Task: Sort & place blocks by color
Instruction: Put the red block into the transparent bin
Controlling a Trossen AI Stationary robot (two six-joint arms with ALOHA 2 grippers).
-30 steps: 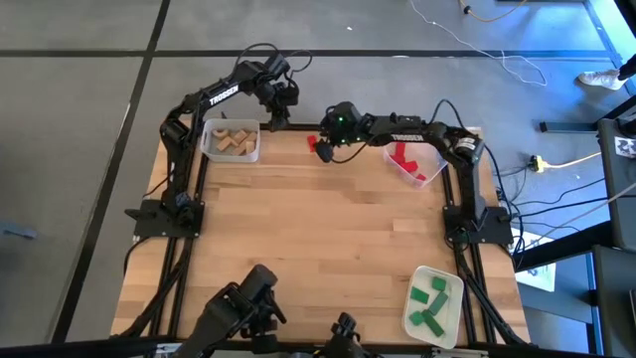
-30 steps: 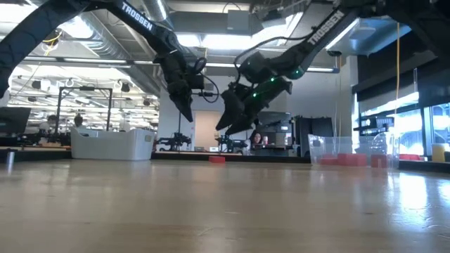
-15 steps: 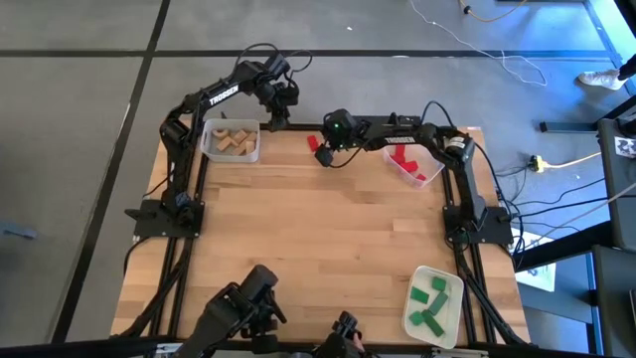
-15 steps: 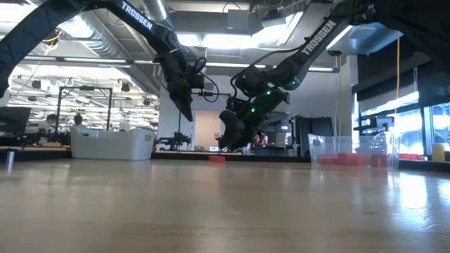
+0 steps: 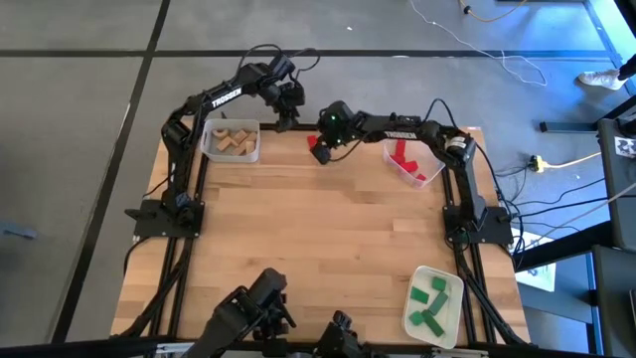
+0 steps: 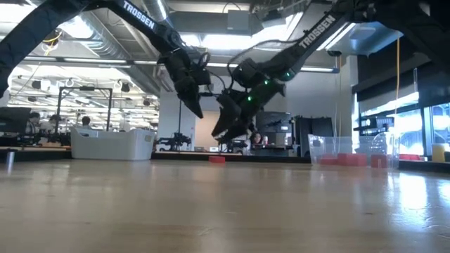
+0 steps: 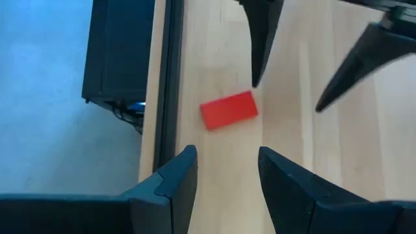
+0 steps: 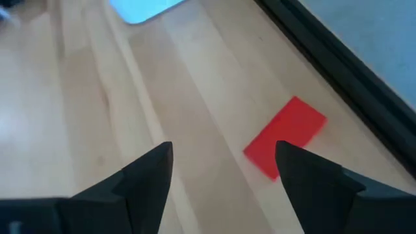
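Red block (image 5: 319,149) lies loose at top centre edge, both grippers released above it, left gripper (image 5: 288,121) crowding right gripper (image 5: 324,139); tan bin (image 5: 232,140) left, red bin (image 5: 410,162) right.

One small flat red rectangular block (image 5: 319,150) lies loose on the wooden table (image 5: 328,239), close to its far edge near the middle, turned askew. Tan wooden blocks (image 5: 234,141) sit heaped by the far left corner. More red blocks (image 5: 405,160) lie toward the far right corner, green blocks (image 5: 431,303) by the near right corner.
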